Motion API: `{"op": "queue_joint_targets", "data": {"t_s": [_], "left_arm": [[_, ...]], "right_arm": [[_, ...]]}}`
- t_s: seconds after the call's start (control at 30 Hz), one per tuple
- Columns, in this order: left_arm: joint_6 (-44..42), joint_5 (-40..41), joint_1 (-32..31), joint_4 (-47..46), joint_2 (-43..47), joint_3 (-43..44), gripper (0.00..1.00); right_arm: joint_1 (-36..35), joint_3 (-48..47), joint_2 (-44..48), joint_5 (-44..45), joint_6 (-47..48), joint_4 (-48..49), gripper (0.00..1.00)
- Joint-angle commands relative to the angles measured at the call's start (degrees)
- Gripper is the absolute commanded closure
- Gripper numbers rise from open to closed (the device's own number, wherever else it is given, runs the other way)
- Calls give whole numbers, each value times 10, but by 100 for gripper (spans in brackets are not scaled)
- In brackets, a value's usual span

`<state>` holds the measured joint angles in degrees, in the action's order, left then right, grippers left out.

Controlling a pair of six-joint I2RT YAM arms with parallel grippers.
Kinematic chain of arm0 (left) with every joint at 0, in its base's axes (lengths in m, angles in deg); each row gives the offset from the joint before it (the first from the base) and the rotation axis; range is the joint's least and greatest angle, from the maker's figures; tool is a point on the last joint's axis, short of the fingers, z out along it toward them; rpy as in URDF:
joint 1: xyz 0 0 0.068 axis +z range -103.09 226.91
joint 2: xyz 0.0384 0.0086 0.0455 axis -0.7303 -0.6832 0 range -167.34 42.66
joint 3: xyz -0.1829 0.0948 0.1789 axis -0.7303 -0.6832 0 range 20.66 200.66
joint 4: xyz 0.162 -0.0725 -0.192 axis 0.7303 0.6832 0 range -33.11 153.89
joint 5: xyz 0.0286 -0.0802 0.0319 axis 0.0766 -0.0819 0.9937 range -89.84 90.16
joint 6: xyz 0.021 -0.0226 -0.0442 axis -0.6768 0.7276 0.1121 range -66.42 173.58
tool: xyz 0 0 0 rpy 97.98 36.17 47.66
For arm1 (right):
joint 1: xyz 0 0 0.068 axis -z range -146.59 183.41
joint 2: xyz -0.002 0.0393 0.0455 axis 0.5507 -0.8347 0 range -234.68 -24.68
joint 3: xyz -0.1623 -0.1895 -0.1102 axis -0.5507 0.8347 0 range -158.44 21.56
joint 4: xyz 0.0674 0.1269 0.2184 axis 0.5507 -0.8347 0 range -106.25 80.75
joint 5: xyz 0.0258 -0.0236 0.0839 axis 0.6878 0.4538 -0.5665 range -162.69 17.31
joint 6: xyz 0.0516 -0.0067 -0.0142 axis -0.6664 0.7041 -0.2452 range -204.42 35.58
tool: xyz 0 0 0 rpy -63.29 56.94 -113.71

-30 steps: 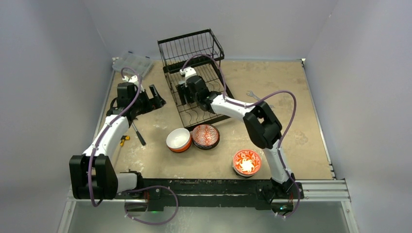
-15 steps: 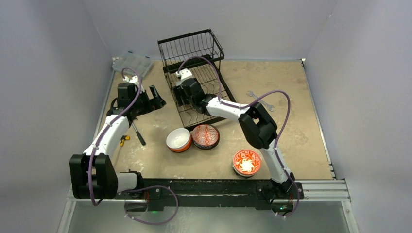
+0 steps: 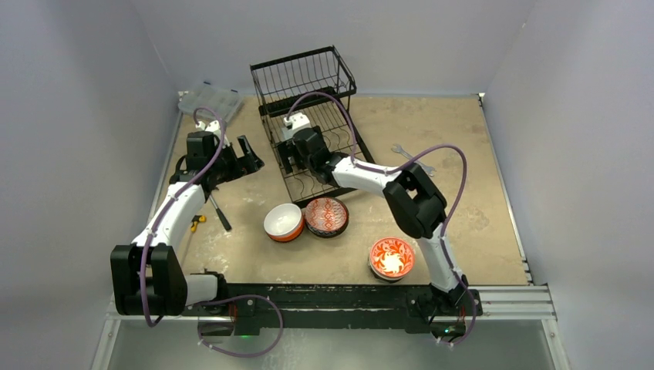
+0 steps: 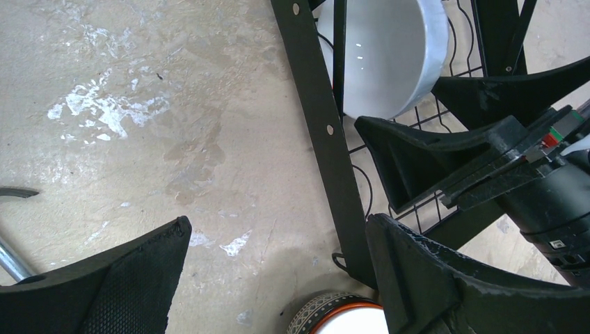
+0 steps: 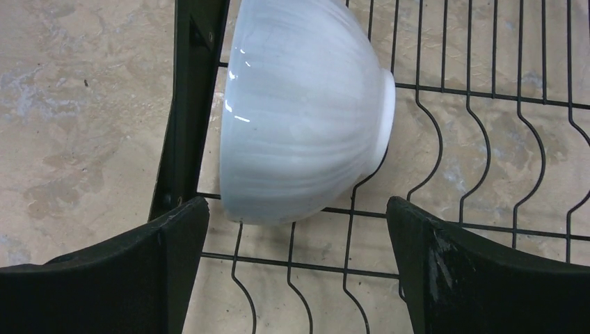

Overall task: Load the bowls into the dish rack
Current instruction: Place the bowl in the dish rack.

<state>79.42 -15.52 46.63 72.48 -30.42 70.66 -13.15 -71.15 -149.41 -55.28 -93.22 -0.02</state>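
Dish rack (image 3: 308, 104), black wire with a raised basket tier at the far end and a slotted base running toward the near side, stands at the far middle of the tan table (image 3: 478, 169). Both arms reach from the near edge toward it.

The left arm stops just left of the rack; the left gripper (image 3: 248, 156) hangs over bare table with its jaws spread wide and nothing between them.

The right arm bends across to the slotted base. The right gripper (image 5: 298, 205) is released too: its jaws stand wide apart, and the white bowl (image 5: 306, 118) lies just beyond the fingertips, gripped by neither. That bowl stands on its edge in the wires of the base, hard against the rack's left rail, with its rim facing left and its foot pointing right.

A clear plastic box (image 3: 208, 102) lies in the far left corner.

Three more bowls sit upright on the table, near of the rack. An orange bowl with a white lining (image 3: 283, 222) touches a dark red patterned bowl (image 3: 327, 216) on its right. A red floral bowl (image 3: 392, 257) stands apart, close to the right arm's base.

A silver wrench (image 3: 402, 151) lies right of the rack. A black-handled tool (image 3: 220, 212) and a small yellow piece (image 3: 198, 221) lie beside the left arm.
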Motion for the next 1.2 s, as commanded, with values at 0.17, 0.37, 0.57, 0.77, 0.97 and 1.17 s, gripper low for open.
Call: {"op": "queue_joint_targets", "data": {"t_s": [0.17, 0.37, 0.57, 0.77, 0.97, 1.17], "left_arm": [[-13, -10, 2, -9, -1, 3, 5], [-13, -11, 2, -9, -3, 3, 5], [-12, -13, 2, -9, -6, 3, 5], [-12, -18, 2, -11, -11, 3, 5], [-11, -27, 2, -11, -21, 5, 6], [-7, -57, 0, -17, -39, 5, 8]], "right_arm": [[-3, 16, 67, -9, -7, 1, 1], [-3, 43, 102, -57, -28, -15, 1], [1, 81, 138, -85, -35, -18, 1], [29, 138, 174, -159, -57, 2, 2], [85, 199, 215, -205, -69, 14, 3], [169, 249, 263, -221, -67, 11, 7]]}}
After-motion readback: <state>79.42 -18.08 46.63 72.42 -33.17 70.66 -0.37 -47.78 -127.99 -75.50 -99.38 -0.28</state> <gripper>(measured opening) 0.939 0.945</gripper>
